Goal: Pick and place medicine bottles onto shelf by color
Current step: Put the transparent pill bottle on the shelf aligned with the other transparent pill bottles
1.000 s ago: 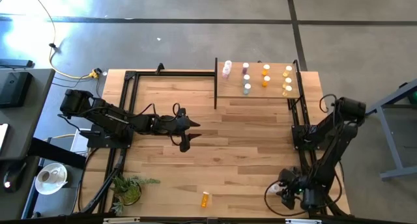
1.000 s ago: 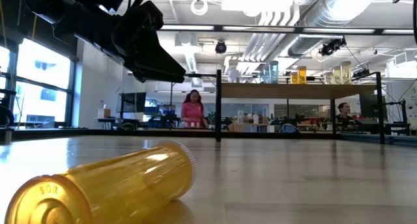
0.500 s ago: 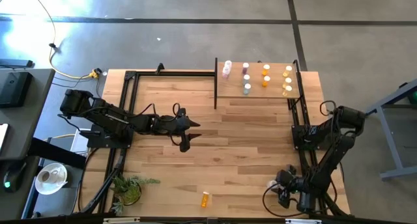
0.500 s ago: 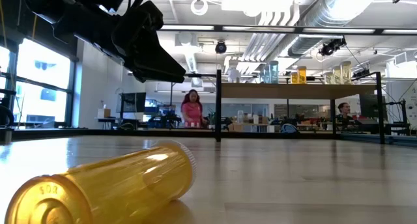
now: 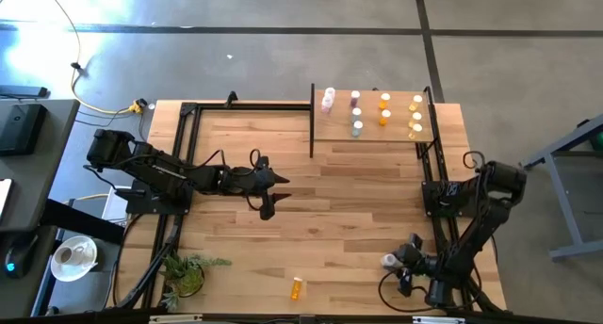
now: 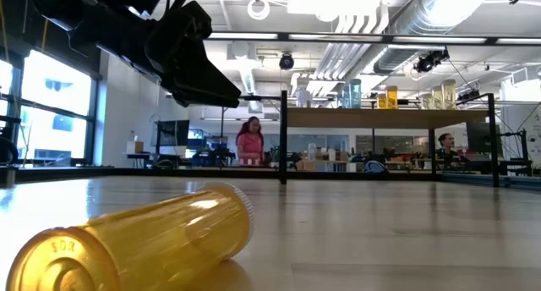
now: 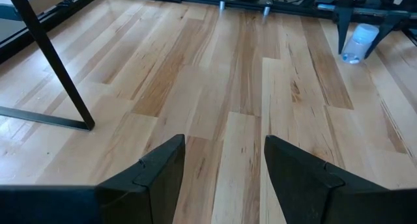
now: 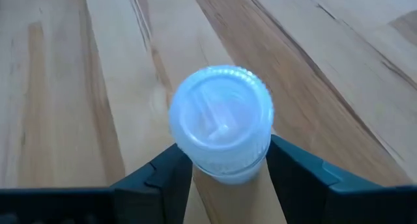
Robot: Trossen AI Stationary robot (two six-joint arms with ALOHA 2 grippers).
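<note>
The wooden tabletop (image 5: 311,192) carries the shelf (image 5: 372,117) at its far edge, at least ten bottles already sorted on it. My left gripper (image 7: 221,178) waits mid-table, open and empty. My right gripper (image 8: 225,168) clamps a clear bottle (image 8: 221,123) near the front right corner. Gripped just under the cap, it could slip during the carry. An orange bottle (image 5: 298,287) lies at the front edge.

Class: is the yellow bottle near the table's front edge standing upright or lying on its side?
On its side: the yellow bottle lies flat on the table, its round end facing the low camera.
</note>
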